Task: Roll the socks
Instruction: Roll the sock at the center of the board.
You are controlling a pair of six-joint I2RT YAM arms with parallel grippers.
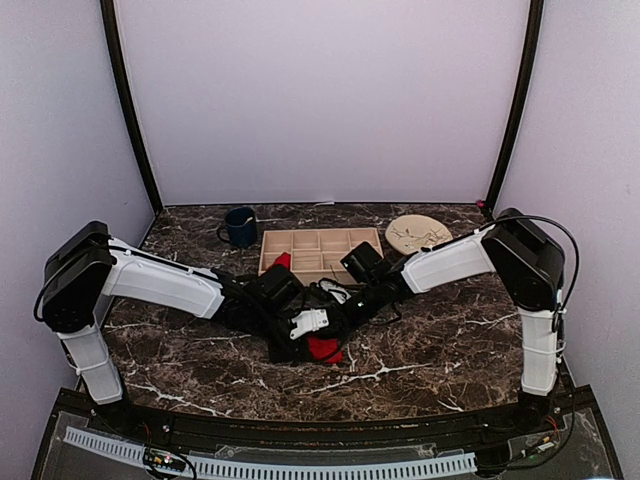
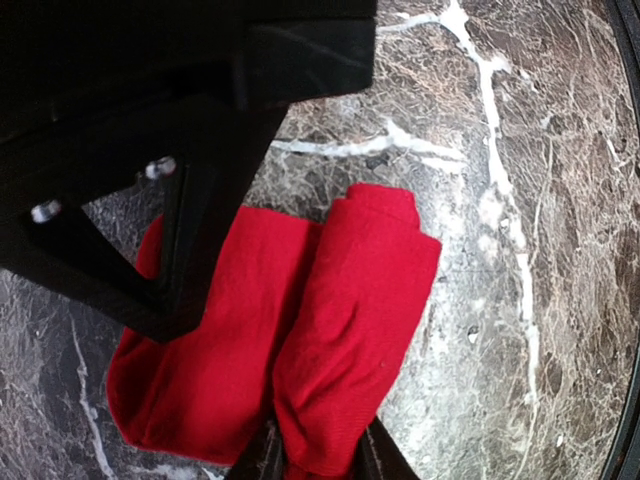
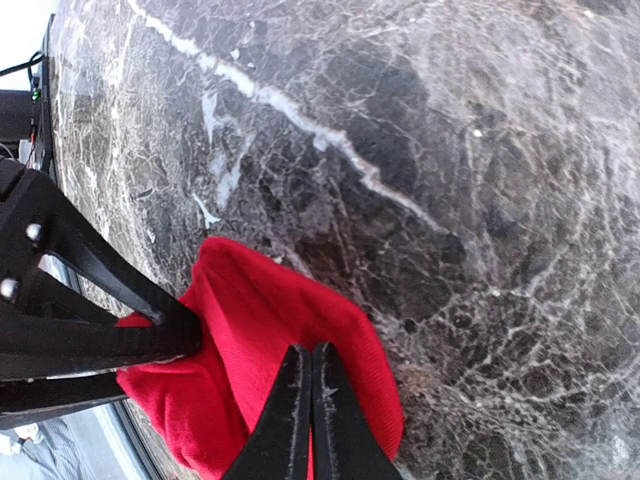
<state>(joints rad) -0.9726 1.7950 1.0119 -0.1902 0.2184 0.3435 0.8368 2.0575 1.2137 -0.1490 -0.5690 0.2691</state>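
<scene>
Left gripper (image 2: 322,465) fingers open around the sock (image 2: 345,300) at its rolled end. Right gripper (image 3: 308,400) fingers together, tips on the fabric.

The worktop (image 1: 450,350) was a dark brown marble-patterned slab run through with white veins, some thick and bright, others fine as cracks. A plain pale back wall (image 1: 320,100) rose behind it, with matching pale side walls on the left (image 1: 50,120) and right (image 1: 590,100). Two black posts (image 1: 128,110) leaned up along the rear corners. A black frame (image 1: 300,425) edged the near side, with a white slotted strip (image 1: 300,466) along it. The light was soft and even.
</scene>
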